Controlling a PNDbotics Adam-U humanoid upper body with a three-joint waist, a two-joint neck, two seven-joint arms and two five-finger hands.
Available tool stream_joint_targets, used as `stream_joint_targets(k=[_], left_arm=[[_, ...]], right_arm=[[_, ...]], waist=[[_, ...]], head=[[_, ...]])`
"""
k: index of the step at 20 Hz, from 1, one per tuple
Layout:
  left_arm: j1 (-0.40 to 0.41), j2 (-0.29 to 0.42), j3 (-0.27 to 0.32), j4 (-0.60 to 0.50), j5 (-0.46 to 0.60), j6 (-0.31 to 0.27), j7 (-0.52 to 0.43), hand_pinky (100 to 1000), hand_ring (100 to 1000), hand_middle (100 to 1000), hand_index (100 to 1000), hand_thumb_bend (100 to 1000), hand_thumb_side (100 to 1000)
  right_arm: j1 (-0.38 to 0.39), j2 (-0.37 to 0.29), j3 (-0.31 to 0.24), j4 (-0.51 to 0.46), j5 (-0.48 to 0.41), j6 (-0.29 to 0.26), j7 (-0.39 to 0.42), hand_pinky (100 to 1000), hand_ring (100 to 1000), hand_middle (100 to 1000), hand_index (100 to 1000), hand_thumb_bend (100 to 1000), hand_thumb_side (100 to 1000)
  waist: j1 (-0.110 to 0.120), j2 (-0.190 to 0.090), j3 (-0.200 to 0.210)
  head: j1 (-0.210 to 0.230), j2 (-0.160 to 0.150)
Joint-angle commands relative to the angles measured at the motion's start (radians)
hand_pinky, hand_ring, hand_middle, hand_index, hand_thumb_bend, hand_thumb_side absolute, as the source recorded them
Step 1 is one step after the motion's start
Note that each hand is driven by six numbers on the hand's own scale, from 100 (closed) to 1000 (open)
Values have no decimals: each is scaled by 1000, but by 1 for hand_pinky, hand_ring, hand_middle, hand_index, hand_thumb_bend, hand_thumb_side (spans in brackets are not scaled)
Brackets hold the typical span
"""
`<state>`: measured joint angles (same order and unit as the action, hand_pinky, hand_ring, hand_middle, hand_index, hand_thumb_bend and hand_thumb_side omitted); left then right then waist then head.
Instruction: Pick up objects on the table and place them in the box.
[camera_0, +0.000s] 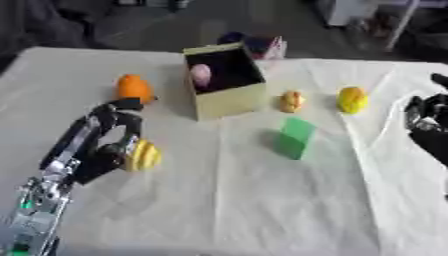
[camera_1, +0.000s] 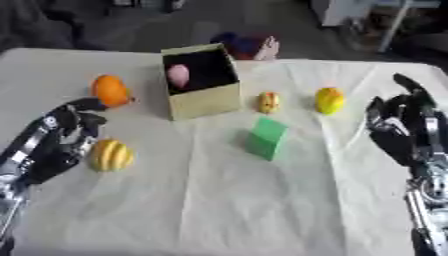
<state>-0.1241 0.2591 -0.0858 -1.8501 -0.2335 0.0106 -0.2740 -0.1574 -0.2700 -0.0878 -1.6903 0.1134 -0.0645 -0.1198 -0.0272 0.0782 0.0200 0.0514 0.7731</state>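
Your left hand (camera_0: 109, 145) is open above the table beside the yellow ribbed gourd (camera_1: 111, 155), which sits loose on the table (camera_0: 262, 210), not held. It looks like a light, hollow toy with a ribbed, rounded skin, so it will likely want to roll or squirt out. Take it across its widest part, fingers in the grooves and thumb opposite.

The box (camera_0: 229, 100) stands beyond and to the right of that hand, mouth tilted toward you, with a pink object (camera_0: 201, 75) already inside. Its thin card walls will probably shift if bumped.

Just past your left hand lies an orange fruit (camera_0: 134, 88). Your right hand (camera_1: 404, 131) rests apart with fingers relaxed and holding nothing; left of it are a yellow lemon shape (camera_1: 329, 100), a small yellow-orange piece (camera_1: 269, 102) and a green block (camera_1: 266, 138).

No brand, label or writing can be read anywhere.
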Motion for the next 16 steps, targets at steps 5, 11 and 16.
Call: stream_joint_targets(k=[5, 11, 16], left_arm=[[-38, 55, 11, 11, -17, -10, 7, 880, 766, 782, 889, 100, 503], [-114, 150, 4, 43, -52, -27, 7, 871, 772, 787, 890, 100, 408], [-283, 345, -30, 150, -163, -73, -21, 851, 778, 794, 893, 120, 261]], right_arm=[[-7, -9, -11, -21, -6, -2, -5, 730, 419, 433, 892, 100, 147], [-4, -9, -9, -20, -3, -2, -3, 731, 419, 433, 892, 100, 148], [4, -10, -6, -17, -1, -2, 4, 732, 420, 434, 891, 100, 151]], waist=[[-4, 10, 2], [-1, 10, 2], [7, 3, -5]], head=[[8, -3], [-6, -3], [-8, -3]])
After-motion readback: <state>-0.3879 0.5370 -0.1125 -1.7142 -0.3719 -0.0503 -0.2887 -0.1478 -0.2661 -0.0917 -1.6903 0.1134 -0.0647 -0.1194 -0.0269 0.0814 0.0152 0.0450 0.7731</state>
